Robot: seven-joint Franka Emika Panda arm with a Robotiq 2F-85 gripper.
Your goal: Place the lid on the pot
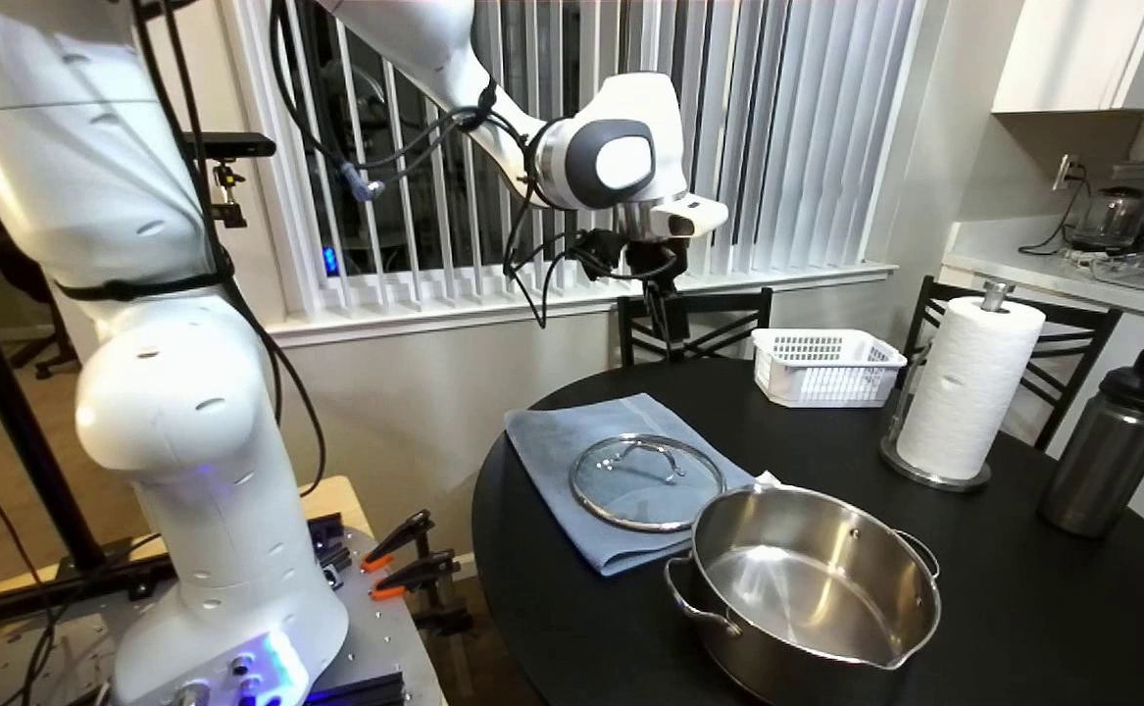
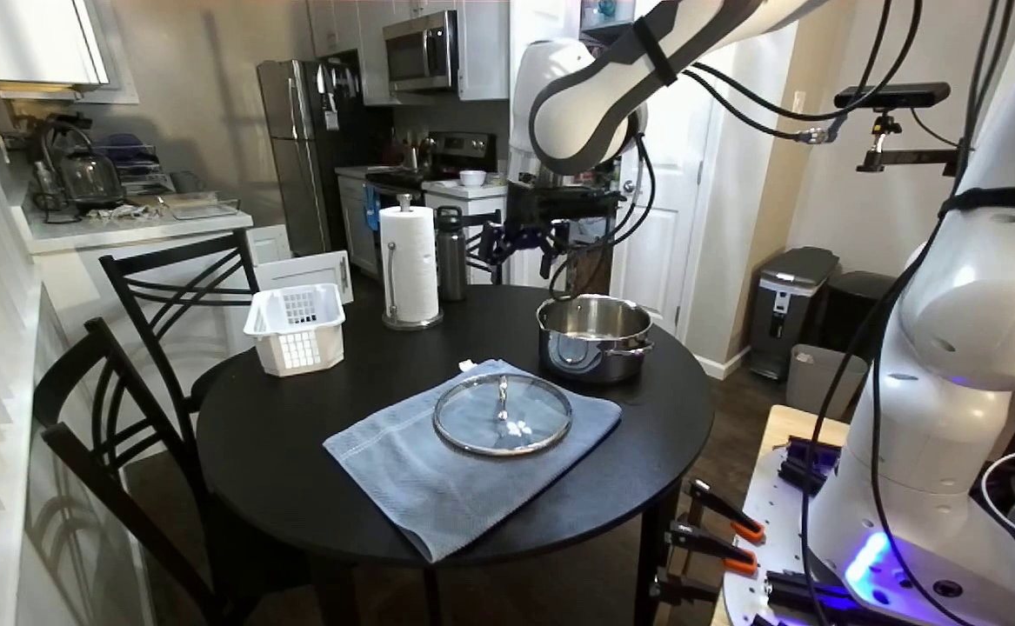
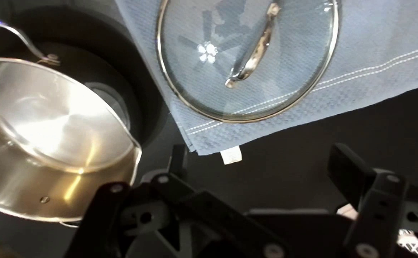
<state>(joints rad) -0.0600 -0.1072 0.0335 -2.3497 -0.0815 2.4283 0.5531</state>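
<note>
In the wrist view the gripper (image 3: 264,166) stands with its fingers (image 3: 350,172) spread wide, nothing between them. Ahead of them the lid (image 3: 243,55) lies flat on the cloth (image 3: 380,43), with the pot (image 3: 54,139) at that view's left. The lid's handle (image 3: 258,53) runs aslant to the line the fingers close along, so a slight turn of the wrist seems wise, to pinch it squarely at its middle.

In an exterior view the pot (image 2: 594,355) stands uncovered on the table (image 2: 385,365), just beside the cloth. The handle arches clear of the glass; I would go low enough for a firm hold yet not press the lid.

In an exterior view the gripper (image 1: 671,338) hangs well above the table, though it is too dark there to make out its fingers. The step in hand looks to be reaching for the handle. Then best lift the lid straight up, clear the pot's rim before crossing, and lower it level.
</note>
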